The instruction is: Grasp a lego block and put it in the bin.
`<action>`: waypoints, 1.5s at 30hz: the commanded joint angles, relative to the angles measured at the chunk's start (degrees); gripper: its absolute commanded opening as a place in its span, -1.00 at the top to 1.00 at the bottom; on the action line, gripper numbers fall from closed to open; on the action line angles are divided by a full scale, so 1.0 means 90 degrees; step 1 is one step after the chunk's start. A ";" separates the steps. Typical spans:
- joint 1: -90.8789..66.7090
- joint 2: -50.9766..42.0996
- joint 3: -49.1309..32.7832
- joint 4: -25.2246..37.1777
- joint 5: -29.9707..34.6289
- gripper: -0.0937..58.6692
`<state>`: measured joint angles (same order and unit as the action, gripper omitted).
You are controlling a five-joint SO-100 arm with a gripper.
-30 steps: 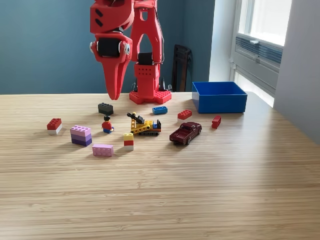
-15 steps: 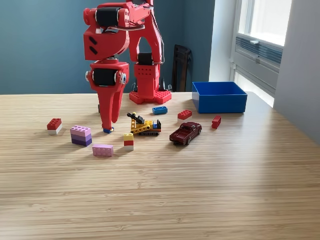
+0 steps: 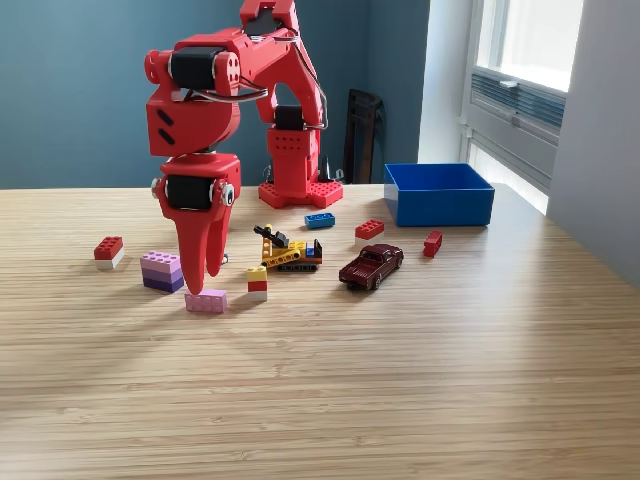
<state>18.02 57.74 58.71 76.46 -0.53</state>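
Note:
My red gripper [image 3: 203, 284] points straight down, its tips just above the table and right over a flat pink lego block [image 3: 205, 301]. The fingers are part open with nothing between them. A purple and pink block stack [image 3: 162, 270] sits just to the exterior view's left of the gripper. A yellow, red and white block [image 3: 257, 281] lies to its right. The blue bin [image 3: 438, 193] stands open-topped at the back right, well away from the gripper.
A red and white block [image 3: 108, 251] lies at the far left. A yellow toy vehicle [image 3: 288, 252], a dark red toy car [image 3: 371, 266], a blue brick [image 3: 320, 220] and two red bricks [image 3: 369, 229] [image 3: 432, 243] are spread between gripper and bin. The red arm base [image 3: 298, 190] stands behind.
The arm swung forward and to the exterior view's left while lowering. The gripper went from high near the base, past the small figure, down to the pink block.

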 commanded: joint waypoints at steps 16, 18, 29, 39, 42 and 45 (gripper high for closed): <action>0.0039 -0.1162 -0.2061 0.0752 0.0332 0.87; 0.0029 -0.1162 -0.1992 0.0742 0.0439 1.00; 0.0029 -0.1035 -0.0488 0.0156 0.0977 1.00; -0.0273 0.1455 0.0107 0.0000 0.0977 1.00; -0.0596 0.2061 0.0137 0.0352 0.0898 1.00; -0.1025 0.2539 0.0254 0.0713 0.0850 1.00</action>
<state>12.48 68.73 60.91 80.42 7.47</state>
